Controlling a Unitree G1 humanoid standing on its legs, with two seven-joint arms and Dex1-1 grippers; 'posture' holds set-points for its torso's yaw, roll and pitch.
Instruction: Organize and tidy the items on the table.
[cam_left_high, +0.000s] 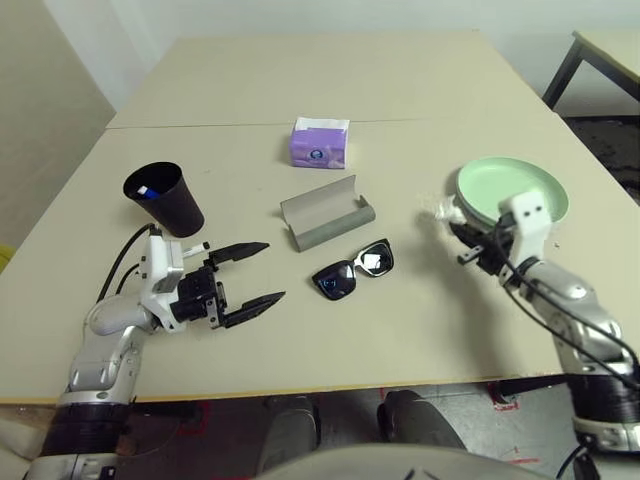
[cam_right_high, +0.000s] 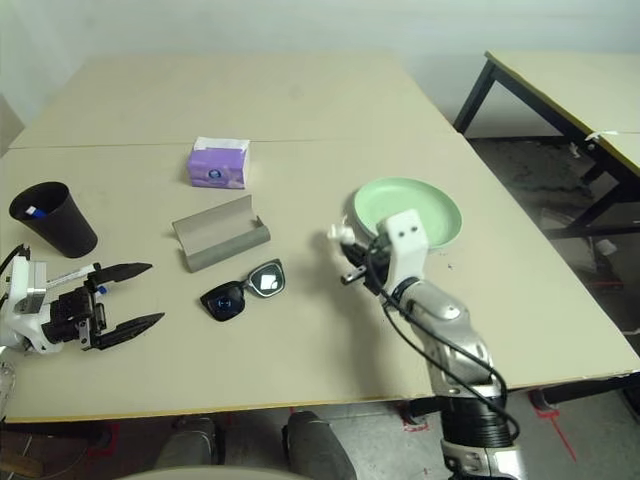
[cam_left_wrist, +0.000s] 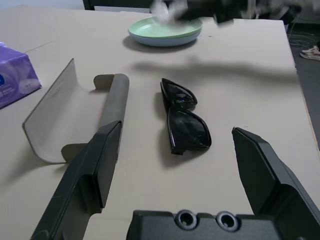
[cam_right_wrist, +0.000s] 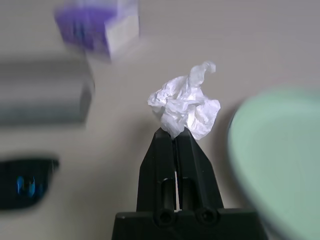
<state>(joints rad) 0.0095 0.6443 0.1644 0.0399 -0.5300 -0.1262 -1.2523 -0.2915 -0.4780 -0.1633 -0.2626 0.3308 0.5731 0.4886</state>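
My right gripper (cam_right_wrist: 174, 134) is shut on the crumpled white tissue (cam_right_wrist: 185, 105) and holds it just above the table (cam_left_high: 400, 330), at the left rim of the pale green plate (cam_left_high: 513, 190). That plate lies stacked on a pale blue plate (cam_left_wrist: 165, 39). The black sunglasses (cam_left_high: 353, 270) lie at the centre front, lenses up. Just behind them is the grey glasses case (cam_left_high: 325, 212), lying open. My left gripper (cam_left_high: 272, 270) stands open near the front left, pointing at the sunglasses with nothing between its fingers. A marker with a blue cap (cam_left_high: 147, 191) sits in a black cup (cam_left_high: 165, 197).
A purple tissue box (cam_left_high: 320, 143) stands behind the case, near the seam across the table. The black cup is close behind my left wrist. A dark-legged table (cam_right_high: 560, 90) stands off to the right.
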